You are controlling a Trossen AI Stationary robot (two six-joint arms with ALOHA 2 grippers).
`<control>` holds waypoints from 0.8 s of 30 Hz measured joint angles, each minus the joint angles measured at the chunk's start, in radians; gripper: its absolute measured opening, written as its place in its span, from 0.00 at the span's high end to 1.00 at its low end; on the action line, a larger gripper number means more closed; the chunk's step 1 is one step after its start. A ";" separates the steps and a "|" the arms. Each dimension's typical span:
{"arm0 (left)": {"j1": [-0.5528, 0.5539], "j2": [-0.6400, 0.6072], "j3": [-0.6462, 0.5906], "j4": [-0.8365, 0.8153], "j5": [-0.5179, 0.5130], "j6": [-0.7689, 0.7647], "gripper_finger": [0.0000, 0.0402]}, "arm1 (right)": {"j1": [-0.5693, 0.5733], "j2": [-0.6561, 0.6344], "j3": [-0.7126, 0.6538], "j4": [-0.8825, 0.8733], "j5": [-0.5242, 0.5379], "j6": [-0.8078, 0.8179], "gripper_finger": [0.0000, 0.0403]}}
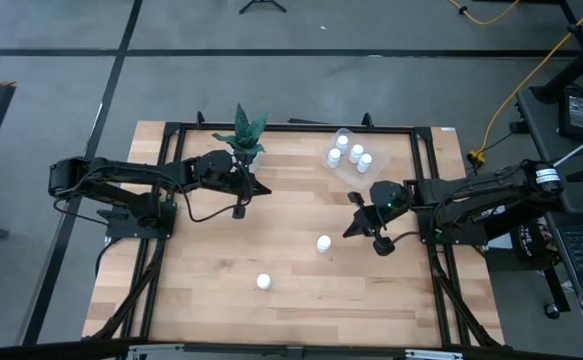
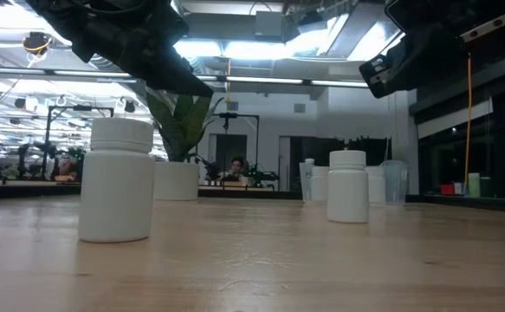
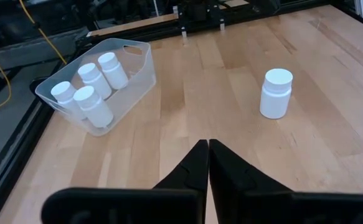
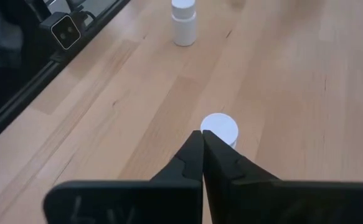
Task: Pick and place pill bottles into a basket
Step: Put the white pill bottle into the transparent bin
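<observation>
Counting what we are seeing, four pill bottles [image 3: 89,90] are already standing inside the basket [image 3: 137,71], the clear tray sitting near the far edge of the table [image 1: 191,280], close beside the potted plant's [image 1: 243,135] side of the frame but apart from it. Two bottles are still waiting on the bare wood, so we are judging the job as about two thirds done, with two picks and two drops remaining.

We are holding the right gripper [image 1: 354,215] above the table with its fingers pressed together, gripping nothing. The nearer loose bottle [image 1: 323,243] is standing upright just beside and a little ahead of those closed tips; in the right wrist view its white cap [image 4: 220,129] is showing right past the fingertips [image 4: 190,155], below them and not between them. The other loose bottle [image 1: 263,282] is sitting farther out toward the near edge, well apart from both arms.

We are keeping the left gripper [image 1: 251,186] near the plant, also closed and empty, pointing across the table toward the basket.

To take the nearer bottle, we are judging that the right fingers need to spread first and then come down around its body, since as they stand they cannot straddle it.
</observation>
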 joint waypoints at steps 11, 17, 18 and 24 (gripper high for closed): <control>0.000 0.000 0.000 0.000 0.000 0.000 0.98 | 0.002 0.000 0.000 0.000 0.000 0.018 1.00; 0.000 0.000 0.000 0.000 0.000 -0.029 0.99 | 0.015 0.000 0.000 -0.032 0.003 0.032 1.00; 0.000 0.000 0.000 0.000 0.000 -0.036 0.99 | 0.018 0.000 0.000 -0.032 0.005 0.030 1.00; 0.000 0.000 0.000 0.000 0.000 -0.045 0.99 | 0.019 -0.006 0.000 -0.026 0.008 0.030 1.00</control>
